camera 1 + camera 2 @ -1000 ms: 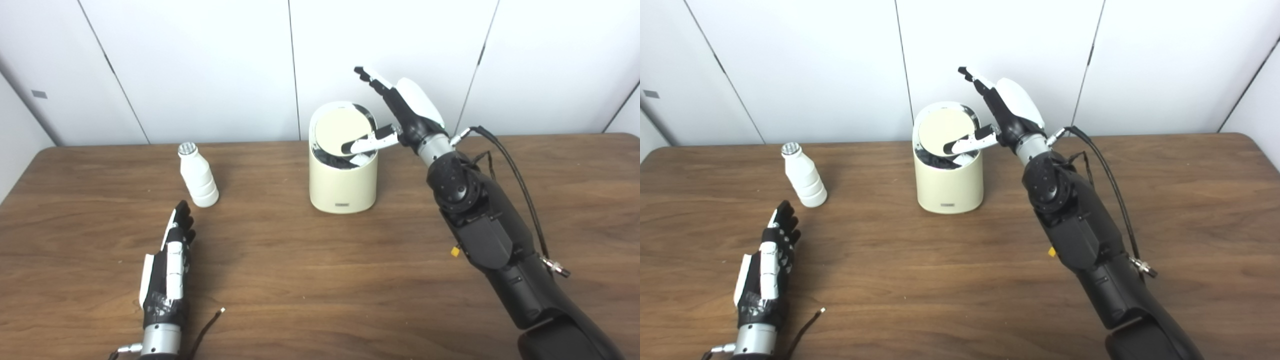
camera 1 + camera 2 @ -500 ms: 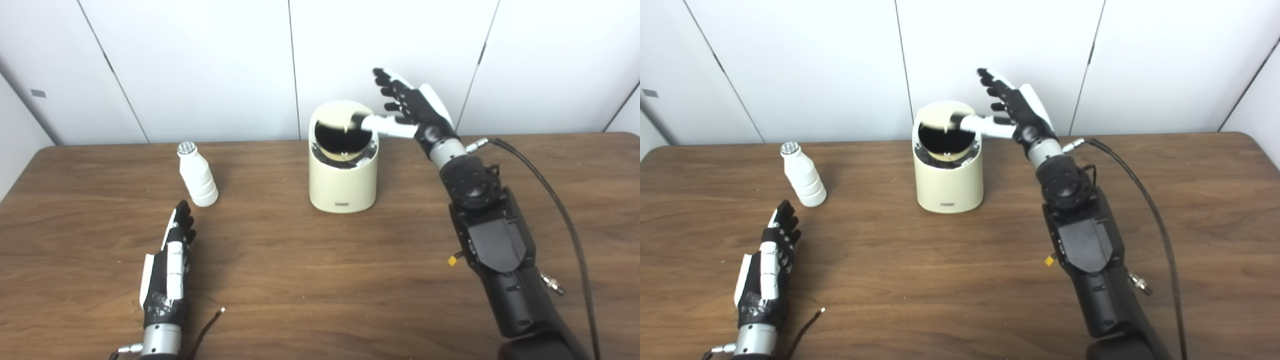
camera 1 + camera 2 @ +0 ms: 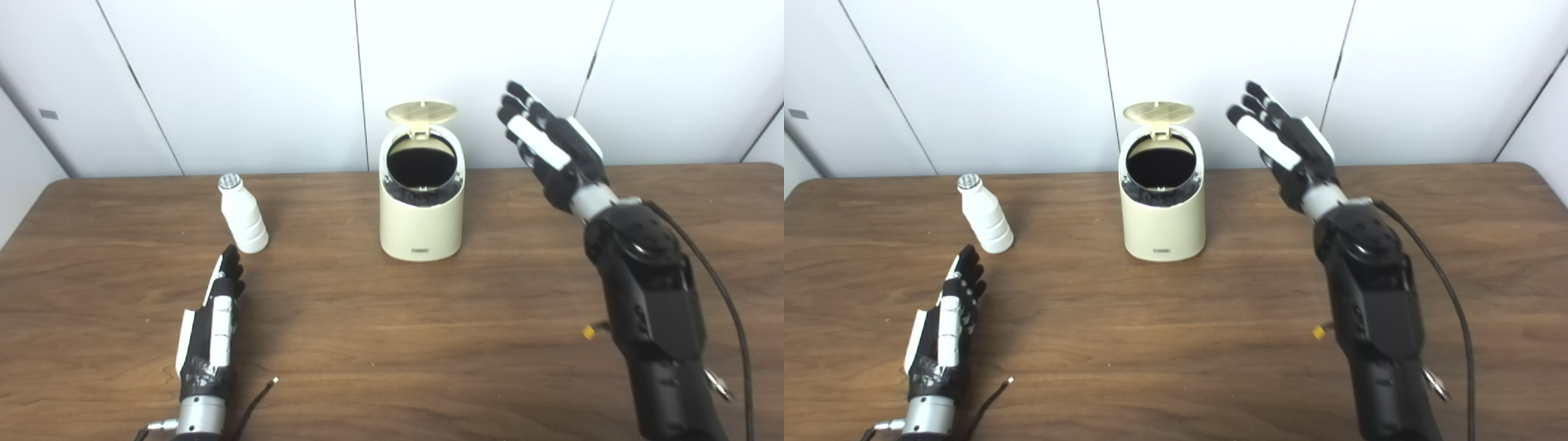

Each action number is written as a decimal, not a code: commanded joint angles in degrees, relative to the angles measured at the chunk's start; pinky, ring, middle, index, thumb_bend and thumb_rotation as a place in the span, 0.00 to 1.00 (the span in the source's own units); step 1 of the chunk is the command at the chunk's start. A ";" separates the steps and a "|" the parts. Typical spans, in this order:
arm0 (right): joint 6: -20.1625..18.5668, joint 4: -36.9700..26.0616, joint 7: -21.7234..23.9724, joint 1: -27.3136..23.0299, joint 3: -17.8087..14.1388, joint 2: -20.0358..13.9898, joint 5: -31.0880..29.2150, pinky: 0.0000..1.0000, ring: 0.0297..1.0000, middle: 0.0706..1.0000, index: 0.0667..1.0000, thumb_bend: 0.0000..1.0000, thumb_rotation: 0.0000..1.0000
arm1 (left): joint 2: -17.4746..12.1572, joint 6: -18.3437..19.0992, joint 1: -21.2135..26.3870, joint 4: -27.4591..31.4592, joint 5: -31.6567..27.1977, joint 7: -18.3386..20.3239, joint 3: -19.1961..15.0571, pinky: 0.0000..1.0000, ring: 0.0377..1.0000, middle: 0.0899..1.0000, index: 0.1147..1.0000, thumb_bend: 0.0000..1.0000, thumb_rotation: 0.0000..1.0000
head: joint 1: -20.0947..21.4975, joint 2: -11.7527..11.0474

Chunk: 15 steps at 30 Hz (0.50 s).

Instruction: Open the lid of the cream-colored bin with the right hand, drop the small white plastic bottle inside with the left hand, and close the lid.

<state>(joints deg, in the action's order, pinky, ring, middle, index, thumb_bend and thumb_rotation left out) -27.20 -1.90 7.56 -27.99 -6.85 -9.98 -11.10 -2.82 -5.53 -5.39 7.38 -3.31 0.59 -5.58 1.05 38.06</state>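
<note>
Cream-colored round plastic bin (image 3: 421, 217) stands upright toward the far middle of the brown wood-grain table (image 3: 392, 343), its round hinged lid (image 3: 421, 111) swung up and back so that it stands raised behind the rim, leaving the dark mouth of the bin uncovered. A small dark label shows low on the bin's front wall. To the left of the bin and well apart from it, the small white ribbed plastic bottle (image 3: 243, 214) with a silvery cap stands upright on the table, leaning a little. The robot's black-and-white left hand (image 3: 211, 321) lies low near the front left of the table, fingers stretched out straight and close together, pointing toward the bottle; its fingertips are near the bottle's base but not touching it, and it holds nothing. A thin dark wire end lies on the table just beside that wrist. The black-and-white right hand (image 3: 1283, 147) is raised in the air to the right of the bin, apart from both lid and rim, its fingers spread wide and extended upward and leftward, empty. A black cable (image 3: 729, 306) loops along the right forearm. Behind the table stands a plain white panelled wall (image 3: 245, 79).
</note>
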 commanded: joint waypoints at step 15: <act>15.56 -10.37 0.32 19.29 -0.43 -3.21 0.30 1.00 0.99 0.97 0.96 0.71 0.80 | -1.15 0.62 -0.28 -0.30 -1.47 0.46 -0.32 1.00 1.00 1.00 1.00 0.58 0.98 | 2.16 0.70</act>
<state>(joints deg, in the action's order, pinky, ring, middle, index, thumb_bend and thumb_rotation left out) -16.51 -10.75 7.14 -7.31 -7.29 -12.79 -11.25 -3.61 -4.89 -5.34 7.36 -4.70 0.68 -5.95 3.07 38.76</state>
